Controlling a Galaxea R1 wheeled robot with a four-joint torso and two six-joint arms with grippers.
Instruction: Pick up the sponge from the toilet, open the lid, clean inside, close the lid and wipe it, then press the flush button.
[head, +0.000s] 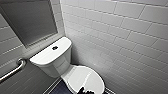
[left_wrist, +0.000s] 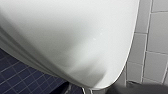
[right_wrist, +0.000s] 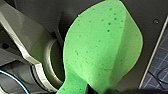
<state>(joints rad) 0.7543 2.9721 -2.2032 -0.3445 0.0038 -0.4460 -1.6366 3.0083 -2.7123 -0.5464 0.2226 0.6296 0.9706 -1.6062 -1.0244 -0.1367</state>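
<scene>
The white toilet stands against the tiled wall, and the dark round flush button sits in the middle of its tank top. The glossy oval lid lies closed over the bowl. A dark part of one of my arms pokes in at the lid's near edge; I cannot tell which arm it is. The bright green sponge is bent and pinched in my right gripper, close to the camera. In the left wrist view the toilet's smooth white surface is very near, and nothing is held there.
A metal grab bar runs along the left wall under a framed grey panel. White tiled wall closes in on the toilet's right side. Dark blue floor tiles lie beside the bowl.
</scene>
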